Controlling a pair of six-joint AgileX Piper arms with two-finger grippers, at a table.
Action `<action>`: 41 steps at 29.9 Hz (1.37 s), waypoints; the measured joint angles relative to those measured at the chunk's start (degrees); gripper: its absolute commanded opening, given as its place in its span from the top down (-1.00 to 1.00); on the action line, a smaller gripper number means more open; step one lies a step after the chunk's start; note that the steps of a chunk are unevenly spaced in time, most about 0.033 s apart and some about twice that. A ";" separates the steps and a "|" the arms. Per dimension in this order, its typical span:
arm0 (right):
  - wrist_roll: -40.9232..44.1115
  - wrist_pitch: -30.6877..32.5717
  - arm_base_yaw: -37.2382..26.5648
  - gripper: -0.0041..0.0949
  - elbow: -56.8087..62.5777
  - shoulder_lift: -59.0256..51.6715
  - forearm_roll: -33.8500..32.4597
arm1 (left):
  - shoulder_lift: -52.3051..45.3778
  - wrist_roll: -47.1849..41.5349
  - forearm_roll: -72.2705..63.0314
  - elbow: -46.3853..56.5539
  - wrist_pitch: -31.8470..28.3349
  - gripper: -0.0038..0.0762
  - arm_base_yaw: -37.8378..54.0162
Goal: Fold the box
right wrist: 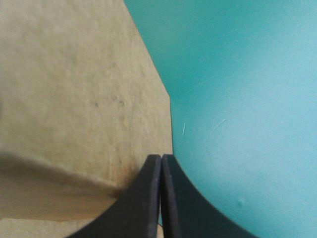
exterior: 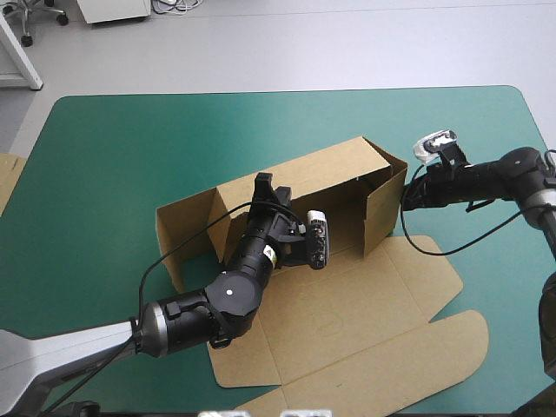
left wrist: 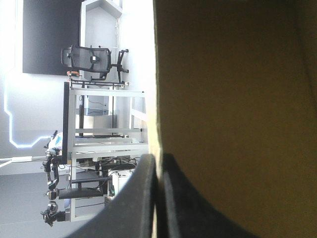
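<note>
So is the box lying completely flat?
No, in the high view the box has its back and side walls raised; only the lid lies flat on the teal-green cover.

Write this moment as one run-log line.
box: walls raised, lid flat | left gripper: shut on box | right gripper: shut empty against box

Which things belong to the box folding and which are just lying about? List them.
Job: box; left gripper, shut on it; right gripper, shut empty against it.
Lying about: spare brown board at the left edge of the table.
</note>
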 measured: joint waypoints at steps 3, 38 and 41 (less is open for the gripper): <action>-2.69 -0.24 0.00 0.53 1.99 0.00 0.13 | 0.00 0.00 0.00 0.00 0.00 0.93 0.00; -8.42 0.01 6.06 0.03 2.78 -0.10 1.36 | 0.00 0.00 0.04 0.00 -0.25 0.93 0.00; -7.73 -0.54 6.06 0.03 2.78 -0.85 2.26 | 0.00 0.00 0.04 0.00 -0.48 0.93 0.00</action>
